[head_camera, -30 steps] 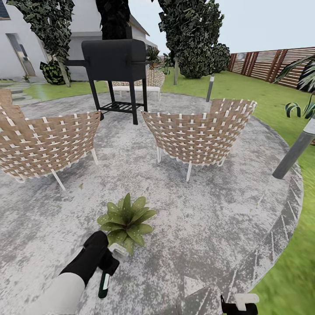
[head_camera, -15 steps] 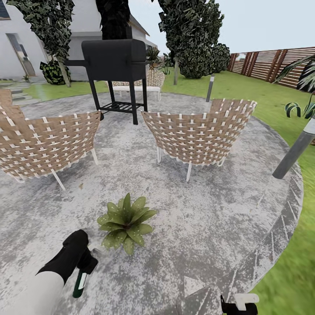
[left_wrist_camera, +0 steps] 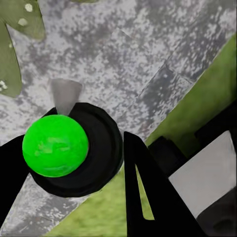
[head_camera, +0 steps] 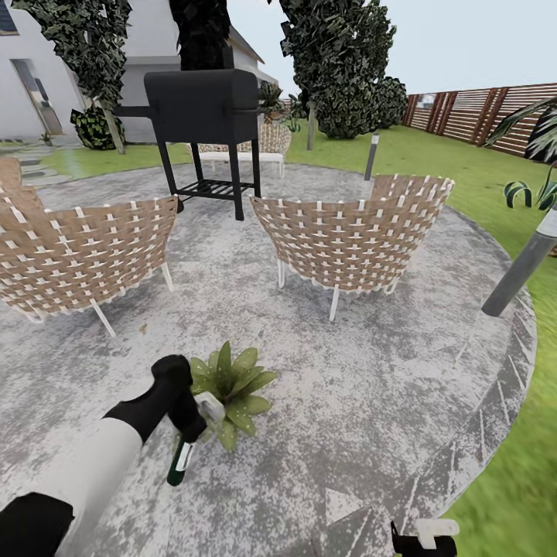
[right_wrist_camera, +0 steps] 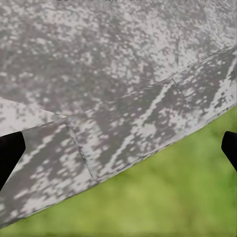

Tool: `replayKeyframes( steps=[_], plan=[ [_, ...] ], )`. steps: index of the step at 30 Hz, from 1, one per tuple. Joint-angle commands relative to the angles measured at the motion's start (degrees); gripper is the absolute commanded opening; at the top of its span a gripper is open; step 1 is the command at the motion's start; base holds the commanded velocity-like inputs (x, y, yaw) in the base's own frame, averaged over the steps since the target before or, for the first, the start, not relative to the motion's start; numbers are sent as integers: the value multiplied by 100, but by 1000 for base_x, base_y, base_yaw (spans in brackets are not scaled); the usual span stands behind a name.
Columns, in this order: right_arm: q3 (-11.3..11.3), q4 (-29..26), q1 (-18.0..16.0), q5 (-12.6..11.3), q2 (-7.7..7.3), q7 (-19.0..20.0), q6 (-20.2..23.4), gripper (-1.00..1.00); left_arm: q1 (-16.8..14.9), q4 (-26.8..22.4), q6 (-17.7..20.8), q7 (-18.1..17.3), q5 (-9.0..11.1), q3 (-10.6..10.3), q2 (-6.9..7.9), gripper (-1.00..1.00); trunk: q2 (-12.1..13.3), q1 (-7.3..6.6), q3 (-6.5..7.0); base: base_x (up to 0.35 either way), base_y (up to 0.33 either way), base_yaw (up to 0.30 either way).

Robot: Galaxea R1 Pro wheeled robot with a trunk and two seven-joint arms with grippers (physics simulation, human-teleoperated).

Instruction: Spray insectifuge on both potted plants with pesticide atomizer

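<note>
**Spraying the first potted plant from right up close**

Holding the pesticide atomizer [head_camera: 184, 458] in the left gripper [head_camera: 188, 424], the robot has it low in the lower left of the head view, just beside the potted plant [head_camera: 230, 384]. The bottle hangs tilted, dark green body down, black head up in the gripper, which I'd guess is so the nozzle faces the rosette. In the left wrist view the fingers [left_wrist_camera: 143, 182] are pinched around the bottle, its bright green cap [left_wrist_camera: 55, 145] sitting between them, and a leaf shows at the upper left corner of that frame.

That plant sits on the round grey patio [head_camera: 371, 387], in front of two woven chairs [head_camera: 352, 236] and a black grill [head_camera: 203, 104] at the top of the frame.

Right gripper [head_camera: 424, 538] is parked at the bottom edge; the right wrist view has its fingertips [right_wrist_camera: 10, 150] at opposite edges, so spread wide with nothing in them. Makes sense, one hand does the job.

Only one plant is close by, so I'd call this roughly the first half.
</note>
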Motion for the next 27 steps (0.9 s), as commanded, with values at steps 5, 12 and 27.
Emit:
replayKeyframes(
  steps=[5, 12, 27],
  plan=[
    [-16, 10, 0, 63, -1, -40, -11, 100, -664, 31, 35, -952, -512, -74, -137, -100, -2, 0, -6, 0, 0, 0],
    [-13, 11, -2, 62, -4, -44, -12, 100, -1071, 29, 10, -952, -836, -79, -337, -100, -2, 0, -6, 0, 0, 0],
    [-13, 10, -2, 62, -9, -51, -14, 100, -1095, 326, 12, -952, -1180, -393, -437, -100, -2, 0, -6, 186, 86, -65]
  ],
)
